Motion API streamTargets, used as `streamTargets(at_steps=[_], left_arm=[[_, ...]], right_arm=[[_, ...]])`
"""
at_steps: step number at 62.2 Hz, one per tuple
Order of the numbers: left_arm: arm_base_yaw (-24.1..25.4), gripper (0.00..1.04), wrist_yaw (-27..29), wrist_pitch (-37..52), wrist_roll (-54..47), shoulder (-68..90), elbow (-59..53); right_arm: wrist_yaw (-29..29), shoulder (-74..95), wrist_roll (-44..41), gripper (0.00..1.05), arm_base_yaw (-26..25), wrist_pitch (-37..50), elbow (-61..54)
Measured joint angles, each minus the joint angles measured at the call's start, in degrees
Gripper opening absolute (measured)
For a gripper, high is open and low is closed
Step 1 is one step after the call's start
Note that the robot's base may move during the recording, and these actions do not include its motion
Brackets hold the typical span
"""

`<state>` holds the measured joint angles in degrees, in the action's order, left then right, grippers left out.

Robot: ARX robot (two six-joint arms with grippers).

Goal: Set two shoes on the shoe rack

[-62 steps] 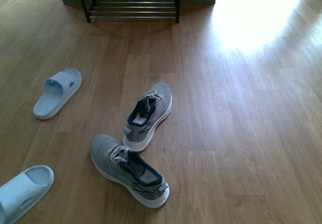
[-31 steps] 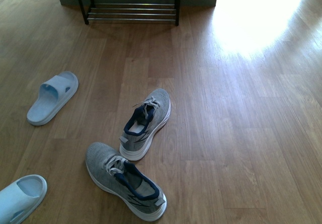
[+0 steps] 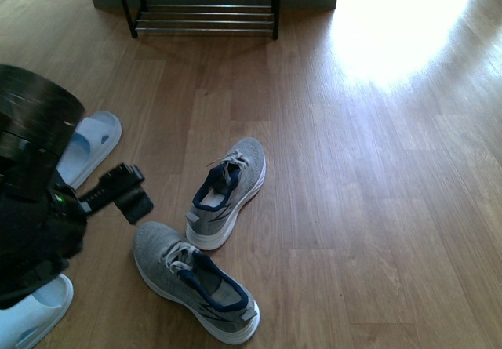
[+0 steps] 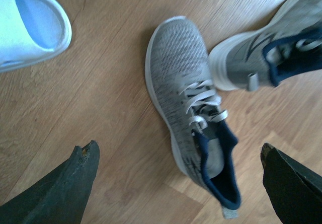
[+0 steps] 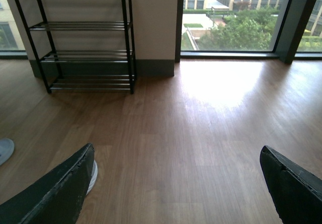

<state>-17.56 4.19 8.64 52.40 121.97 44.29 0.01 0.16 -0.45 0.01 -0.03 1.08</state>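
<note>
Two grey sneakers lie on the wood floor: the near one (image 3: 196, 282) and the far one (image 3: 227, 192), heel close to the near one's toe. The shoe rack (image 3: 200, 8) stands far back against the wall, with no shoes on the bars that show. My left arm (image 3: 39, 184) hangs over the floor left of the sneakers. In the left wrist view my left gripper (image 4: 177, 151) is open above the near sneaker (image 4: 191, 108), touching nothing. My right gripper (image 5: 176, 156) is open over bare floor, facing the shoe rack (image 5: 85, 38).
One pale blue slide (image 3: 98, 141) lies left, partly behind my arm; another (image 3: 31, 318) sits at the bottom left corner. A bright sun patch (image 3: 392, 27) covers the floor at the right. Windows (image 5: 231, 17) stand right of the rack.
My left arm has come into the front view from the left and now covers part of the far slide. The sneakers lie as they did half a second ago.
</note>
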Motion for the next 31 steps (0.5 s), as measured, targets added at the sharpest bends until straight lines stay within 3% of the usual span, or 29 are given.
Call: streamTargets(at_steps=[31], left_arm=[[0.72,0.95,-8.31,-8.07,-2.34,17.31,15.91]], right_arm=[[0.0,0.0,0.0,0.96,0.0,0.0,0.0]])
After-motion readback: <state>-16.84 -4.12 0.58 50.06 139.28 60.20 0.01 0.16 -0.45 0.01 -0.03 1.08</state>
